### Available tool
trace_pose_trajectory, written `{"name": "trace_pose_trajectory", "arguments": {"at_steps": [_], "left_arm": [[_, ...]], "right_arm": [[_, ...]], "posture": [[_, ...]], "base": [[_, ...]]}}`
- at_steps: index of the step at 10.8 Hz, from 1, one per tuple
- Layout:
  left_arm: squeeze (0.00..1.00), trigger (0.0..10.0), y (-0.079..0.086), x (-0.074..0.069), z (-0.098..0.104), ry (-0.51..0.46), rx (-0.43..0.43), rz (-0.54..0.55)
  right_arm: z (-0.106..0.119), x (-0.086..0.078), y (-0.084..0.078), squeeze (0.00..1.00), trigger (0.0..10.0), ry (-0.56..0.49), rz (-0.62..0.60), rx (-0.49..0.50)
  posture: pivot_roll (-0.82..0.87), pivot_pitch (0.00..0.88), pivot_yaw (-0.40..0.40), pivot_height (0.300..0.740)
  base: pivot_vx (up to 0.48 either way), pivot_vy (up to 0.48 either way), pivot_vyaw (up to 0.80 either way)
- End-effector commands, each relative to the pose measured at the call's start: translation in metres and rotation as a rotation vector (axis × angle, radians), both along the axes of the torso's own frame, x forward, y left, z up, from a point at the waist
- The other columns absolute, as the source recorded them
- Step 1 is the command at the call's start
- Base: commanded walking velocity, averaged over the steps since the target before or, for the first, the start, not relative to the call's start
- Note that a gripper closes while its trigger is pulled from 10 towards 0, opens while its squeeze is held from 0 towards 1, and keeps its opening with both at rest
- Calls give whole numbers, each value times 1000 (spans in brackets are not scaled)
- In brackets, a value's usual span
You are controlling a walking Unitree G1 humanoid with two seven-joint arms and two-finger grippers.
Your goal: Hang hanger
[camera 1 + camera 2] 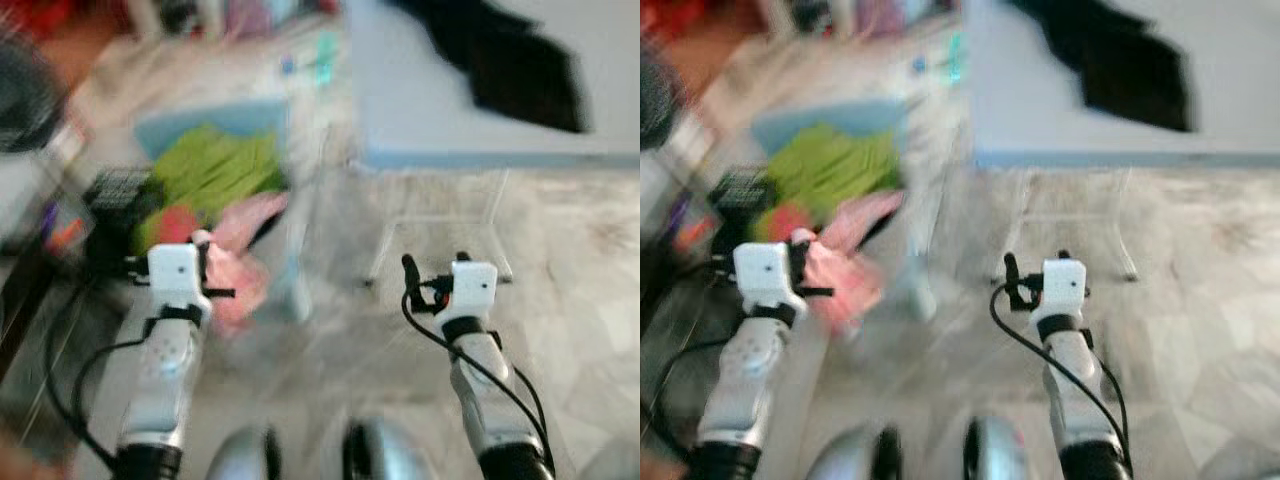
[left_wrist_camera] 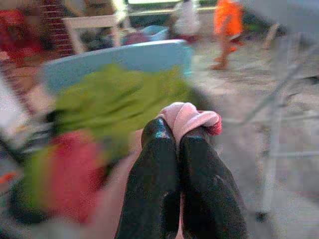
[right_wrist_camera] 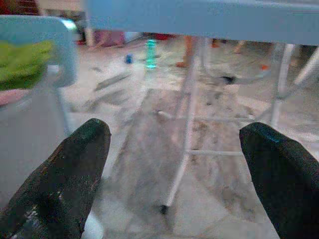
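Pretty early days on this one, I'd say: nothing is hung yet, and I honestly can't spot a hanger anywhere in these blurry shots, so I can't tell where it is. What you do get is the left gripper (image 2: 177, 144) with its two black fingers pressed together on a bit of pink cloth (image 2: 188, 117), the fabric bunched up right at the fingertips. From the head camera that pink cloth (image 1: 245, 245) trails off the gripper toward the near edge of a light blue laundry basket (image 1: 215, 118) stuffed with green clothes (image 1: 215, 170) and something red. So my guess is the job so far amounts to a garment picked out of the basket, with the hanger itself and the actual hanging both left to do. The left arm is raised out in front, forearm pointing forward, wrist right over the basket's near side. The right gripper (image 3: 174, 149) is empty, fingers spread wide apart, held out at about the same height over bare marble floor (image 1: 580, 300), facing the white legs of a table (image 1: 450, 120). That table has a dark piece of clothing (image 1: 520, 60) lying toward its near edge. Everything's smeared, so the robot looks to be mid-turn or walking.
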State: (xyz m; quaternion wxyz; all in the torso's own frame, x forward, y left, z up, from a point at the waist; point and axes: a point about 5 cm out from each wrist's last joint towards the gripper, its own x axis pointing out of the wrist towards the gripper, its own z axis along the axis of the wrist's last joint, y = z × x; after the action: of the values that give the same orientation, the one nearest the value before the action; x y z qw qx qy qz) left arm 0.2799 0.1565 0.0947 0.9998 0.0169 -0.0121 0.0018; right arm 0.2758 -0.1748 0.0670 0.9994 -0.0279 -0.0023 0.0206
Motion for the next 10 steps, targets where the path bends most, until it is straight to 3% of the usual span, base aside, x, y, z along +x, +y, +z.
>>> {"name": "trace_pose_trajectory", "arguments": {"at_steps": [1,3,10], "left_arm": [[0,10000,-11,0,1,9,2,-27],[0,10000,-15,-1,2,7,2,-43],[0,10000,-14,3,3,5,19,-45]], "right_arm": [[-2,-1,-10,0,10000,14,-33,-10],[1,4,-9,0,10000,9,-29,-15],[0,2,-10,0,10000,7,-24,-29]], "posture": [[-6,237,7,740],[-2,239,-2,740],[-14,225,-3,740]], "base": [[0,0,-413],[0,0,0],[0,-480,0]]}}
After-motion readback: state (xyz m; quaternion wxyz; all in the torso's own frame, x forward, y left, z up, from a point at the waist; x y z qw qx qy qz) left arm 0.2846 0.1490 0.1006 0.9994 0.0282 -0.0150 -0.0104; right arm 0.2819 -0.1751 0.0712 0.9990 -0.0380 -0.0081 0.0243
